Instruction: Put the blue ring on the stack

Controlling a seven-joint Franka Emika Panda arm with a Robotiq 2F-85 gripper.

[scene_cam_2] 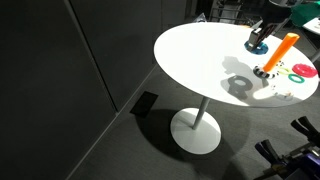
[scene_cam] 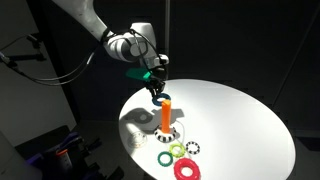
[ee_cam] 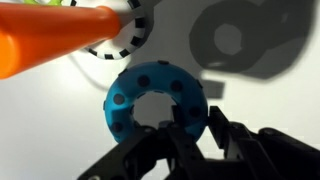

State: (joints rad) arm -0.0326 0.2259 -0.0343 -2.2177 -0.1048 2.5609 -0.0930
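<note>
1. Up in the air, just beside the top of the stack [scene_cam: 166,115], I hold the blue ring [ee_cam: 155,100]. It is not touching the white table [scene_cam: 240,120].
2. My claw [ee_cam: 190,125] is pinched on one side of the ring's rim. In the wrist view my dark fingers [ee_cam: 230,140] meet on the part of the ring nearest me. The rest of the ring sticks out in front.
3. The hole is wide and nothing blocks it. It is not over the orange peg yet. In the wrist view the peg sits off to one side.
4. I think the ring is very light. It looks like hard plastic with little dark dots on it, so it should not bend or squash.
5. It looks smooth, so it could slip or swing round in my pinch if I bump it on the peg. A firm but gentle squeeze should be enough.
6. The rim is the right place to hold it. My fingers must not cover the hole, because the peg has to go through there.
7. I guess it would not break if it fell. It could roll off toward the green ring [scene_cam: 163,157], the red ring [scene_cam: 186,170] or the toothed ring [scene_cam: 192,150] lying near the foot of the stack.
</note>
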